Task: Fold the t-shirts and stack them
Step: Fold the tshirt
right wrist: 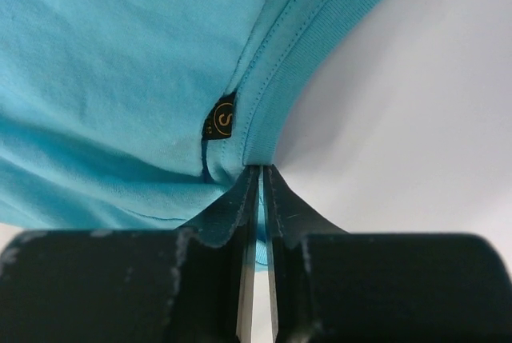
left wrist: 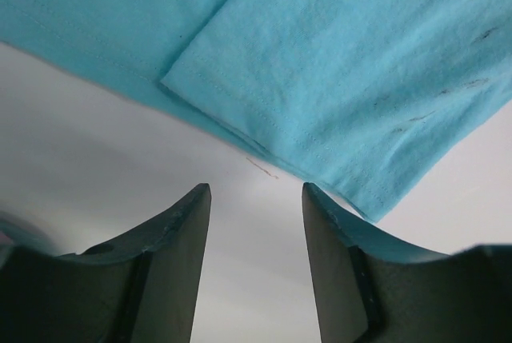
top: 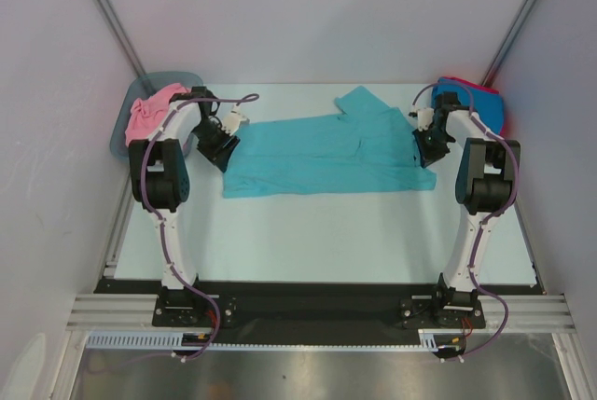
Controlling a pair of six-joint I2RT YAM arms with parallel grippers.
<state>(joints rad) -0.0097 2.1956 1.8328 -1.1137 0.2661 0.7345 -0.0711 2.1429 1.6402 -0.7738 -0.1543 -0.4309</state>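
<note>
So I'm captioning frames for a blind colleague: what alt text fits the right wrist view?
Close-up of the right gripper, its two dark fingers nearly shut and pinching the ribbed collar of a teal t-shirt that fills the left of the frame. A small dark neck label shows inside the collar; pale table lies to the right.

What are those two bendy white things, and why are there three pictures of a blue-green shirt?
Those are two robot arms, each ending in a two-finger pincher. One picture looks down from above; the other two come from small cameras on the arms' wrists. A teal t-shirt lies spread on the table. The right gripper pinches the shirt by its neck edge, beside the little label. The left gripper is open and holds nothing; the shirt's hem lies just ahead of it. A pink shirt sits in a grey tub at the far left, and blue and red shirts are piled at the far right.
</note>
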